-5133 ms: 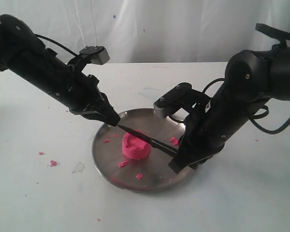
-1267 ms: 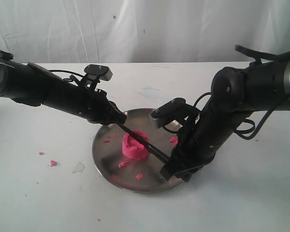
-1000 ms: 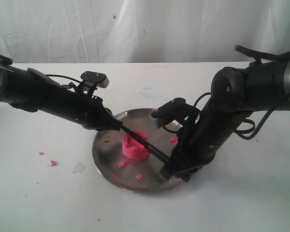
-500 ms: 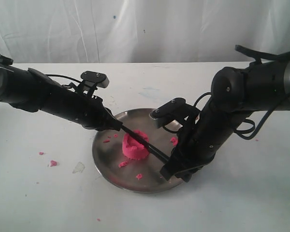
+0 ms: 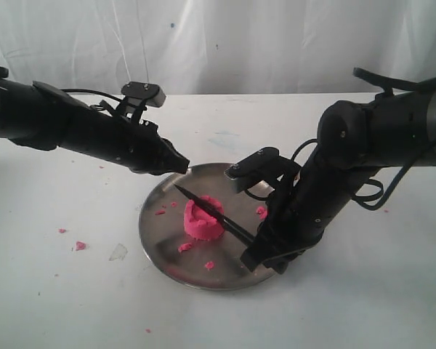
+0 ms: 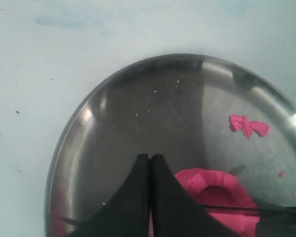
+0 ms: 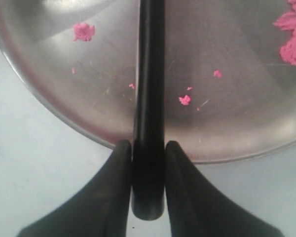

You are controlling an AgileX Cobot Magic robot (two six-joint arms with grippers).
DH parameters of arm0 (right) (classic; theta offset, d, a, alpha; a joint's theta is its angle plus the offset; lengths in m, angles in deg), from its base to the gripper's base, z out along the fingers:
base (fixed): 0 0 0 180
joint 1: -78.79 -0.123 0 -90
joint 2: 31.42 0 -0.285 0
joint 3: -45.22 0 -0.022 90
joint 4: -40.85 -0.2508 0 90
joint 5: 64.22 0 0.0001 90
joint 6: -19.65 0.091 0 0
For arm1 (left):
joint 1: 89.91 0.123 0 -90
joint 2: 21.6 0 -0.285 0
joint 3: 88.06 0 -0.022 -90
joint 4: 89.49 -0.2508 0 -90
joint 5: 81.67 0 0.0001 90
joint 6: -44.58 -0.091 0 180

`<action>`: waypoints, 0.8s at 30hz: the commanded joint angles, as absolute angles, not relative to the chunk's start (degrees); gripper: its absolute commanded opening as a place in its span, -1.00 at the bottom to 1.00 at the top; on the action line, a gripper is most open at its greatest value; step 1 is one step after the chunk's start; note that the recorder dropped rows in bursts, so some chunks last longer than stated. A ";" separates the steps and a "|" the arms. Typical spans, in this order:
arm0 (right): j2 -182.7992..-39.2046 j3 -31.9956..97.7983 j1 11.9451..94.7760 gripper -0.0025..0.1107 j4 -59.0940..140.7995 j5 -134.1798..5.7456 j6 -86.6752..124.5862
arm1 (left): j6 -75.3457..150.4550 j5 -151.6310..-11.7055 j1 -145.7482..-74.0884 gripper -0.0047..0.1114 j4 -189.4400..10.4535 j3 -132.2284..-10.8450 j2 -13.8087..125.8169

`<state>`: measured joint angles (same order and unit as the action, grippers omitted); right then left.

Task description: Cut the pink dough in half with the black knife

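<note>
Currently, yr stock on the table [image 5: 58, 291], item by item:

- L arm [image 5: 73, 131]: stretched low and near level, coming in from the left toward the steel plate [image 5: 154, 236]. L gripper [image 5: 183, 167] hangs over the plate's far-left rim, apart from the knife tip. Fingers [image 6: 140, 170] are pressed tight together w/ nothing betw. them.
- R arm [image 5: 370, 138]: elbow up, forearm angled steeply down to the plate's near-right rim. R gripper [image 5: 258, 254] is clamped on the handle end of the black knife [image 5: 229, 224]. Yr wrist cam shows both fingers [image 7: 119, 163] hugging the handle, its butt just past the rim.
- Black knife: slim, all black. Runs from the R gripper up-left across the plate, w/ the tip pointing toward the L gripper and not touching it.
- Pink dough [image 5: 198, 227]: approx. mid-plate, bright pink, one round lump w/ raised rim and dished top. Blade lies across its top; you can't tell how deep it sits. Not in two pcs.
- Misc.: pink crumbs [image 5: 261, 211] scattered on the plate, a few more on the table left of it.
</note>
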<state>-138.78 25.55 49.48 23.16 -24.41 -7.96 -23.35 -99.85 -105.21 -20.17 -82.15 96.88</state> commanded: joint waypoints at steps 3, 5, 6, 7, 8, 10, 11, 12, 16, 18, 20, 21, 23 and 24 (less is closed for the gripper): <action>-138.73 25.95 49.15 -0.96 22.92 -24.41 -8.66 | -24.83 -101.28 -105.14 -0.92 -20.34 -82.25 100.69; -138.73 25.95 49.15 -0.96 22.92 -24.41 -8.66 | -24.83 -101.36 -105.14 -0.92 -20.34 -82.25 101.26; -138.73 25.95 49.15 -0.96 22.92 -24.41 -8.66 | -24.83 -101.36 -105.14 -0.92 -20.34 -82.25 101.38; -138.73 25.95 49.15 -0.96 22.92 -24.41 -8.66 | -24.83 -101.36 -105.14 -0.92 -20.34 -82.25 101.50; -138.73 25.95 49.15 -0.96 22.92 -24.41 -8.66 | -24.83 -101.36 -105.14 -0.92 -20.34 -82.25 101.63; -138.73 25.95 49.15 -0.96 22.92 -24.41 -8.66 | -24.83 -101.36 -105.14 -0.92 -20.34 -82.25 101.63; -138.73 25.95 49.15 -0.96 22.92 -24.41 -8.66 | -24.72 -101.36 -105.14 -0.92 -20.34 -82.25 101.61; -138.73 25.95 49.15 -0.96 22.92 -24.41 -8.66 | -24.72 -101.36 -105.14 -0.92 -20.34 -82.25 101.61; -138.73 25.95 49.15 -0.96 22.92 -24.41 -8.66 | -24.71 -101.25 -105.14 -0.92 -20.34 -82.25 101.61; -138.73 25.95 49.15 -0.96 22.92 -24.41 -8.66 | -24.71 -101.25 -105.14 -0.92 -20.34 -82.25 101.61; -138.73 25.95 49.15 -0.96 22.92 -24.41 -8.66 | -24.71 -101.25 -105.14 -0.92 -20.34 -82.25 101.61; -138.73 25.95 49.15 -0.96 22.92 -24.41 -8.66 | -24.71 -101.25 -105.14 -0.92 -20.34 -82.25 101.61; -138.73 25.95 49.15 -0.96 22.92 -24.41 -8.66 | -24.71 -101.39 -105.14 -0.92 -20.34 -82.25 101.61; -138.73 25.95 49.15 -0.96 22.92 -24.41 -8.66 | -24.71 -101.39 -105.14 -0.92 -20.34 -82.25 101.61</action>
<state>-138.78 25.55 49.48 23.16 -24.41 -7.96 -24.57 -100.08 -105.21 -19.99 -82.51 101.24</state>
